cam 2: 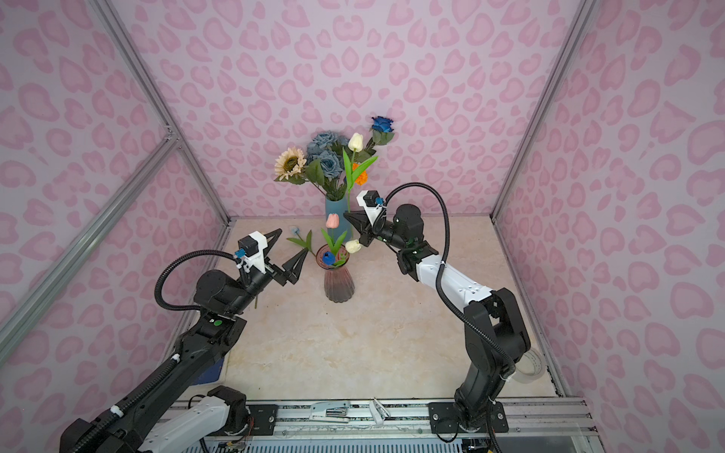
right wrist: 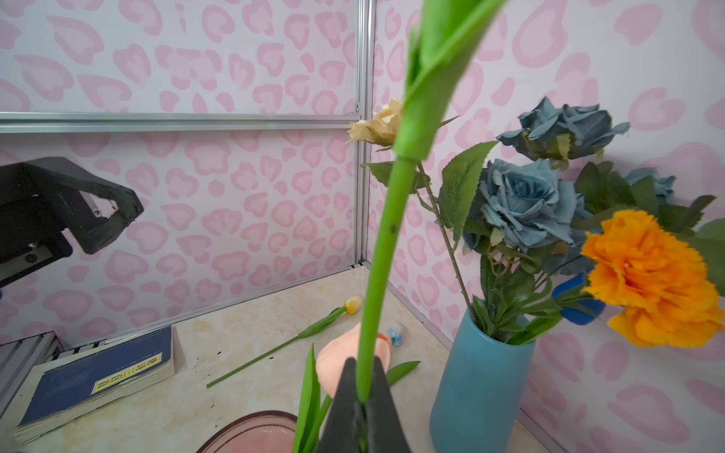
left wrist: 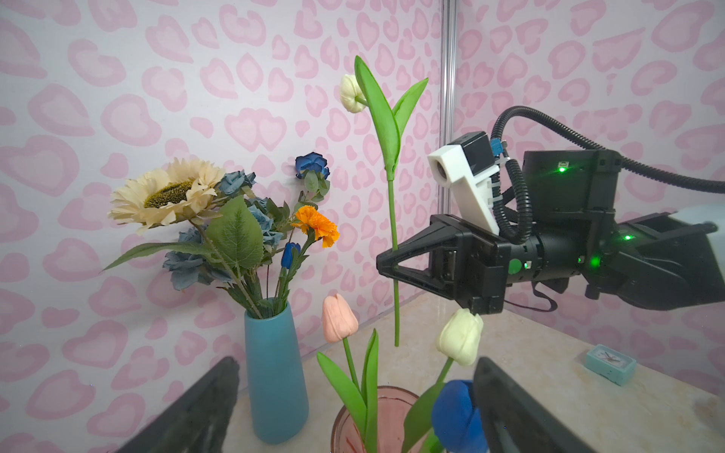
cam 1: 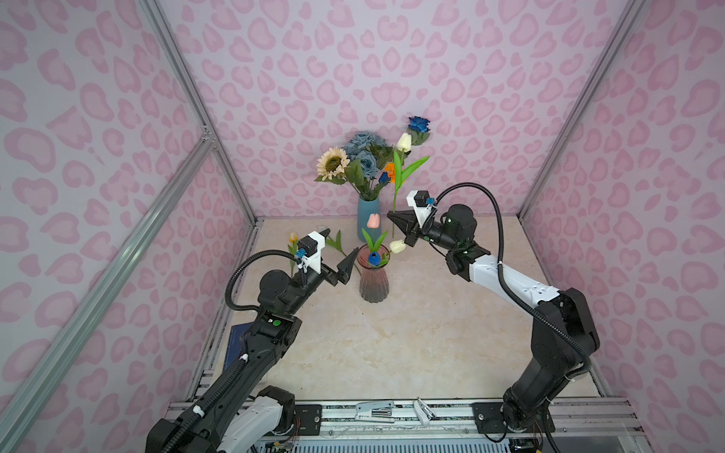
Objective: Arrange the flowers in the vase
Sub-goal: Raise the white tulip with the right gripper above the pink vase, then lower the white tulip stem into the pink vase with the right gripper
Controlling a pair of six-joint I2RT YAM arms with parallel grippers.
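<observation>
**Front rail.** A stapler (cam 1: 374,412) lies on the rail between the two arm bases, with the table (cam 1: 392,345) beyond it.

**Mid-table.**
- The pink glass vase (cam 1: 374,282) holds three flowers.
  - A pink tulip (cam 1: 374,221) stands upright.
  - A cream tulip (cam 1: 398,246) leans out over the rim to the right.
  - A blue tulip (cam 1: 374,258) sits low in the mouth.
- The left end effector (cam 1: 342,241) sits just left of this vase well above rim height, its jaws wide apart and empty.
- Its nearer fingertip (cam 1: 349,261) is well above the rim. It does not touch the vase.
- Behind that arm, a yellow tulip (right wrist: 352,304) lies flat on the table near the left wall, well apart from both vases.
- A blue book (right wrist: 98,372) rests at the table's left edge.

**Above and to the right of the pink glass vase.**
- The right end effector (cam 1: 391,216) is clamped on the stem of a long white tulip (left wrist: 386,129), gripping its lower half.
- The flower stands nearly upright, with its bloom and leaves above the jaws.
- Its cut end hangs free below the jaws, near the vase's mouth but not inside it.

**Back wall.**
- The blue vase (cam 1: 368,215) carries several flowers: a cream sunflower (cam 1: 332,162), a dusty-blue rose bunch (cam 1: 363,147), an orange marigold (cam 1: 389,169), a bright blue rose (cam 1: 419,124) and a small blue tulip.
- In both top views, the long white tulip rises just beside this bouquet, on its right.
</observation>
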